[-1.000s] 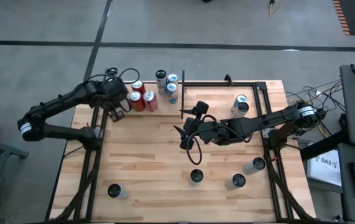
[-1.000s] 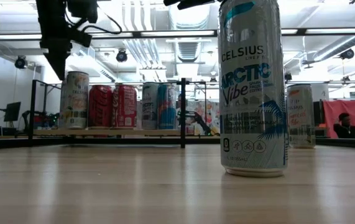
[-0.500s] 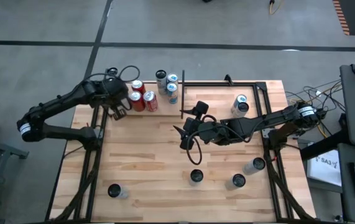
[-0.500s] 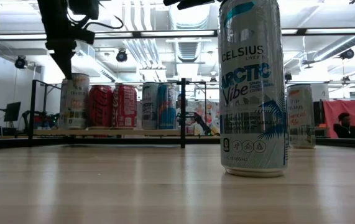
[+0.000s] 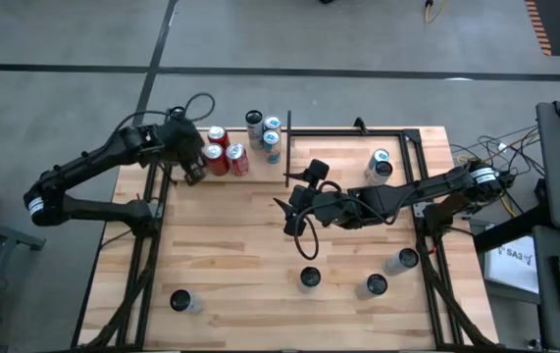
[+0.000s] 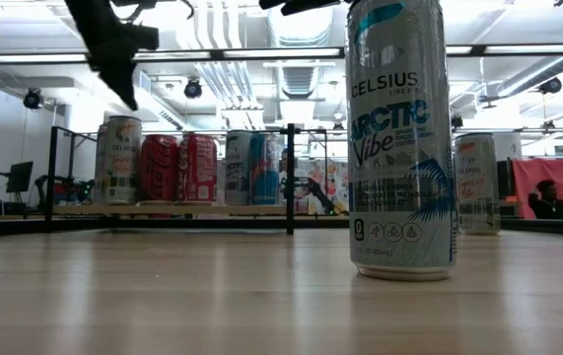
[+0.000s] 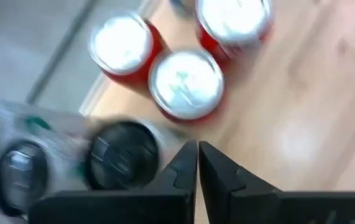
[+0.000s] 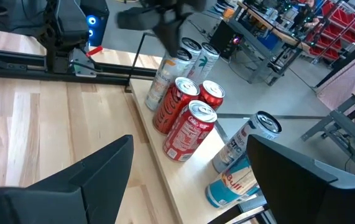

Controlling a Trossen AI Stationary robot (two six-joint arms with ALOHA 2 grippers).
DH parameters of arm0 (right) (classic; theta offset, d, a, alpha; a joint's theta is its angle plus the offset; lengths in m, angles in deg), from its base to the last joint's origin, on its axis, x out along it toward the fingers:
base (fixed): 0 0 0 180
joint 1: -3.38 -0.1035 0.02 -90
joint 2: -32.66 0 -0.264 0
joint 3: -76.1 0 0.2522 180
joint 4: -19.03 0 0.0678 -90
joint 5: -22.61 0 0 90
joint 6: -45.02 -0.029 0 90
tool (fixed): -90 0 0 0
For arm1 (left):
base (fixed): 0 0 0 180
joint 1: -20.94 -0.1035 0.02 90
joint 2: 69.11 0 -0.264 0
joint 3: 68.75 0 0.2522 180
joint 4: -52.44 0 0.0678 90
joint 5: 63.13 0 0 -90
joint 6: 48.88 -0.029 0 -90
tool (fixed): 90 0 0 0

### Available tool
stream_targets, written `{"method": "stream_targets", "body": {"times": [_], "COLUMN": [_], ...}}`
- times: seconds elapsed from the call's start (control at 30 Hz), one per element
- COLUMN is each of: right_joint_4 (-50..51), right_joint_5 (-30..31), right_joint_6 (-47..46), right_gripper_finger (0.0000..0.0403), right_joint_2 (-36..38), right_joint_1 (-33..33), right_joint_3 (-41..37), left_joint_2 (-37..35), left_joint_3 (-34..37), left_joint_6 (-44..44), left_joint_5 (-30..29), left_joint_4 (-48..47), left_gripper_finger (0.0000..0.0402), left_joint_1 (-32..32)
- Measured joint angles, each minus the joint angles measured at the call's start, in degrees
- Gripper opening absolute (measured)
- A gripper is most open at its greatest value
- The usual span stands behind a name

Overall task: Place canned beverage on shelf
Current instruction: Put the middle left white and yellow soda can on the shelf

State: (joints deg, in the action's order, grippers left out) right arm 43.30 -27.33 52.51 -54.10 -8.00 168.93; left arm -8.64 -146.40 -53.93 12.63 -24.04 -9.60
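Three red cans (image 5: pixel 225 155) stand on the shelf (image 5: pixel 223 176) at the table's (image 5: pixel 250 265) far left corner, with a pale can (image 6: pixel 118 160) and silver and blue cans (image 5: pixel 264 131) in the same cluster. Left tool (image 5: pixel 194 174), fingers pressed together and empty, hovers just beside the red cans. Right tool (image 5: pixel 283 218), spread wide and empty, hangs over the table's middle; a Celsius can (image 6: pixel 401 138) stands nearer the front.

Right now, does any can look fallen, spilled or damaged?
Nothing stands out. The cans on the shelf stand upright, and the loose cans on the table appear upright too. No spill shows.
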Motion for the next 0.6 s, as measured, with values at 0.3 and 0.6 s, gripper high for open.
{"method": "stream_targets", "body": {"times": [0.3,0.6], "right_joint_4": [0.1,0.1], "right_joint_5": [0.0,0.0], "right_joint_6": [0.0,-0.4], "right_gripper_finger": [0.0304,0.0304], "right_joint_2": [0.0,0.0], "right_joint_1": [0.0,0.0], "right_joint_3": [0.0,-0.1], "left_joint_2": [1.9,5.8], "left_joint_3": [-1.3,-1.2], "left_joint_6": [-1.5,-2.0], "left_joint_5": [-13.1,-12.2], "left_joint_4": [3.3,2.6], "left_gripper_finger": [0.0000,0.0000], "left_joint_1": [-1.7,-2.1]}}
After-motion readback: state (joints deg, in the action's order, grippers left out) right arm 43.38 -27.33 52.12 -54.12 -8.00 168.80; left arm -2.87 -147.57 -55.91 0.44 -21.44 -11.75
